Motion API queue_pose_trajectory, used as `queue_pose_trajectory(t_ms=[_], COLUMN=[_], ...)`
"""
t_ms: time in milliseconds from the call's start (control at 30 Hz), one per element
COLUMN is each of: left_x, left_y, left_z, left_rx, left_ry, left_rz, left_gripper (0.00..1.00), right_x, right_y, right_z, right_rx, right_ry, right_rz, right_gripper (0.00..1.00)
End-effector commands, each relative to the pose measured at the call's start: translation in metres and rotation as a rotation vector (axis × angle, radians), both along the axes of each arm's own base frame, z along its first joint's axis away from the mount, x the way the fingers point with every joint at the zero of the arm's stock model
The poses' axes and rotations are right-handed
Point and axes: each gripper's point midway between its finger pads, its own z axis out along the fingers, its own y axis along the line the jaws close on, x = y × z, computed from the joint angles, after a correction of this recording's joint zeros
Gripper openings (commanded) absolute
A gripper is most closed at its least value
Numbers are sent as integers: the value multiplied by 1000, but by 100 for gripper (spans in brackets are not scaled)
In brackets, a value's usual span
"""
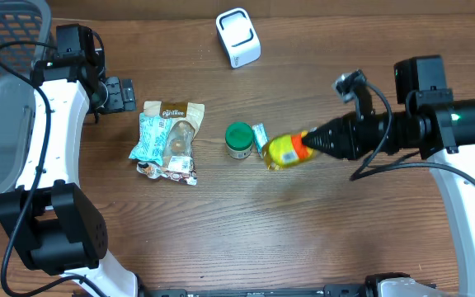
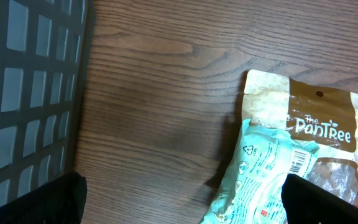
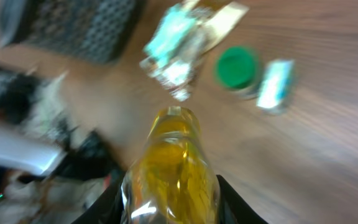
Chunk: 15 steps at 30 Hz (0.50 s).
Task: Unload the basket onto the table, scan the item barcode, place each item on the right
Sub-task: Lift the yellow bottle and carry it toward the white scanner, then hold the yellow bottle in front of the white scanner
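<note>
While L fingers (image 2: 328, 202) sit spread wide nr the snack pouch (image 2: 316, 124), R fingers (image 1: 324, 142) pinch the yellow bottle (image 1: 283, 151).

Jar (image 1: 238, 139) stands between pouches (image 1: 168, 140) and bottle (image 1: 287, 150); what seems a scanner (image 1: 237, 37) behind.

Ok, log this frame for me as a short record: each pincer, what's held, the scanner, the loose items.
left pincer: open, empty, beside the basket
right pincer: shut on the yellow bottle
scanner: white, at the far edge of the table, well apart from the bottle
loose items: green-lidded jar and small teal packet next to the bottle; PanTree pouch with a teal wrapper lying over it
task status: bottle not yet at the scanner
</note>
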Motion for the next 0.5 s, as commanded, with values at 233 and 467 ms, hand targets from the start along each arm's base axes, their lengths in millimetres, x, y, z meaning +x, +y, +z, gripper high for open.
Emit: queue_pose_trajectory(t_ms=[233,467], left_x=[4,4], left_y=[-2,-2], left_z=[14,14], left_rx=[6,6], left_ry=[-35,-35], left_rz=[-22,-22], left_gripper=[99,100], right_x=[65,104], right_y=[-37,-27], right_z=[22,62], right_rx=[-238,-403], right_ry=[-63,-224], right_rz=[-473,-537], right_gripper=[17,18])
